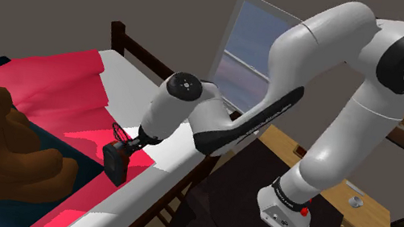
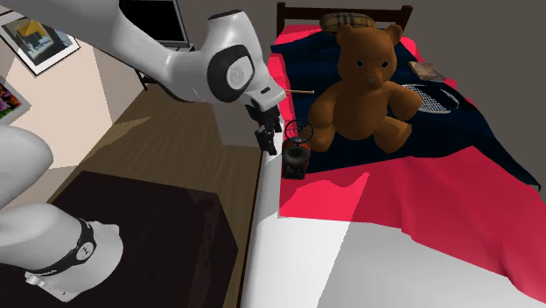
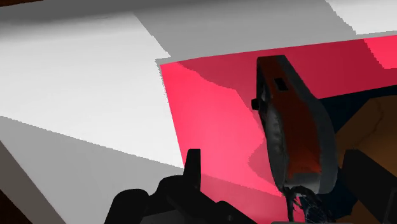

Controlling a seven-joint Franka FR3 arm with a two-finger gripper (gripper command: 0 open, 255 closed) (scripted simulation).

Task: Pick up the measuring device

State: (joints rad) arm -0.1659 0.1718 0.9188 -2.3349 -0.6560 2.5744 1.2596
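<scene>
Second exterior view, starting from its left: the dark stand sits beside the bed, and the white arm stretches from it toward the bed's white edge. The black gripper hangs over that edge, just beside the measuring device and on this view's left of it. I cannot tell whether the claw is spread or pressed together, nor whether it touches the device. The device is a small dark box with wire loops on top. It stands on the red blanket near the bed's edge, just beside a foot of the brown teddy bear. Farther right, a racket lies on the dark blue cover, with a book beyond it. In the wrist view the device has a reddish face inside a grey rim.
</scene>
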